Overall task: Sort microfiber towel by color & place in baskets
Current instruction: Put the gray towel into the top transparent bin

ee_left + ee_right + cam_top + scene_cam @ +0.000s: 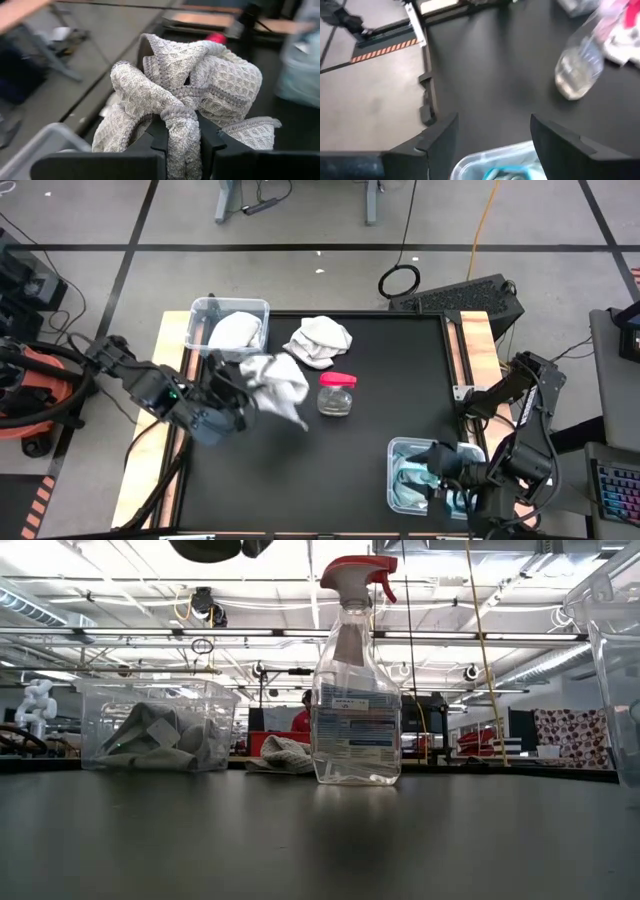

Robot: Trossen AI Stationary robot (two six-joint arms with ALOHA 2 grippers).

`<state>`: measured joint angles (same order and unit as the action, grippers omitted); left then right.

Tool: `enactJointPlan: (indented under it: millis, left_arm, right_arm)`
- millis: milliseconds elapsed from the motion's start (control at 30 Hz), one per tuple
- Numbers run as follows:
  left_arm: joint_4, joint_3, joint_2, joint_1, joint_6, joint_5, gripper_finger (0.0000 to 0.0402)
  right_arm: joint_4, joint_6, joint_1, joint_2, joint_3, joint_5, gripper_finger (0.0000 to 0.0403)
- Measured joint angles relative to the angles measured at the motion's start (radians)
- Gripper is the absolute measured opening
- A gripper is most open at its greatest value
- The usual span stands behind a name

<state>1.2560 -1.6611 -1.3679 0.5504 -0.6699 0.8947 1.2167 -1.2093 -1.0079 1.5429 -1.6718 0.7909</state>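
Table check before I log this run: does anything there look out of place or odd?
Only the spray bottle stands out: it is upright mid-table, between the two baskets, and is not a towel. One grey towel lies loose beside the far basket. Nothing spilled or damaged.

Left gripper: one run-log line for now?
left gripper shut on grey waffle-weave towel | beside clear plastic bin | right gripper open
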Motion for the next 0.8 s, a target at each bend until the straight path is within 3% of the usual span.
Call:
enactJointPlan:
  millis: [167,433,633,800]
  left_arm:
    - [0.081,0.000,0.022,-0.068,-0.101,0.094,0.0043]
    - [0.225,0.000,0.023,-0.241,-0.196,0.102,0.0043]
    - [0.310,0.000,0.023,-0.391,-0.176,0.084,0.0043]
    - [0.313,0.006,0.023,-0.554,-0.015,0.020,0.0043]
  right_arm:
    - [0.074,0.024,0.016,0.000,0.000,0.104,0.0238]
    - [0.174,0.059,0.092,0.000,0.000,0.181,0.0238]
    - [0.191,0.074,0.152,0.000,0.000,0.181,0.0238]
    - [0.194,0.095,0.195,0.000,0.000,0.181,0.0238]
